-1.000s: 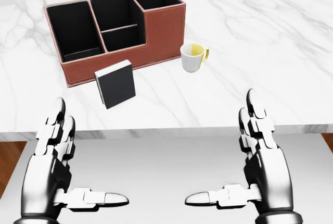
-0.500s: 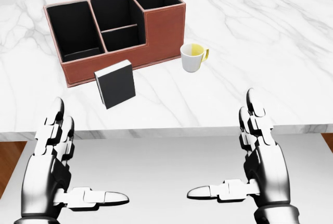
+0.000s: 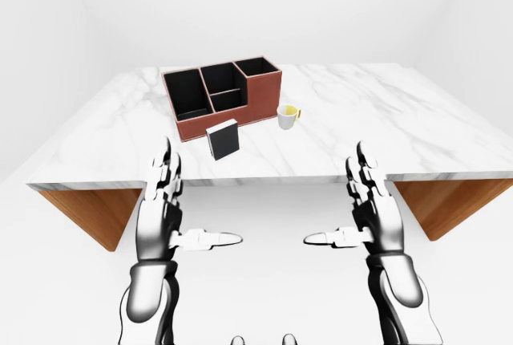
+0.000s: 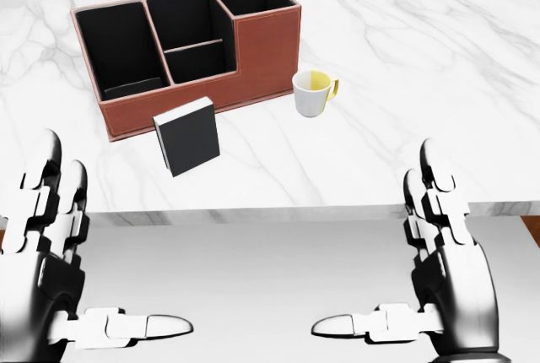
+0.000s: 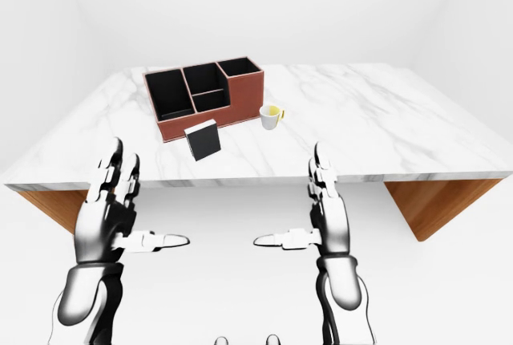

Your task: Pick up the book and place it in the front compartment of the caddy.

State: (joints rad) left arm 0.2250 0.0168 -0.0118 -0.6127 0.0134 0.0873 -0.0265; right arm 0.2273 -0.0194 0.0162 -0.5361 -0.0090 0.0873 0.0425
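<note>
— What takes up most of the scene?

— A white marble table (image 4: 422, 59) with wooden sides fills the middle of the eye views, in a plain white room. Everything else stands on its left half.

— And the next biggest thing?

— A reddish-brown caddy (image 4: 253, 55) with a black inside, set at a slight angle near the top left of the head view. It has one tall compartment on the left, a middle section split in two by a low divider, and a square compartment on the right.

— What about the robot's hands?

— Both hover below the table edge, off the table, palms facing each other. The left hand (image 4: 51, 245) is at the left edge of the head view, fingers straight up and thumb pointing inward. The right hand (image 4: 443, 253) mirrors it on the right. Both are spread wide and grasp nothing.

— Where is the book?

— The book (image 4: 187, 136), black cover with white page edges, stands upright and slightly tilted on the table just below the caddy's lower wall, close to it; I cannot tell whether they touch. It is well apart from both hands, above and to the right of the left one in the head view.

— Anything smaller?

— A white cup (image 4: 311, 93) with a yellow inside and a yellow handle, just to the right of the caddy's right corner.
</note>
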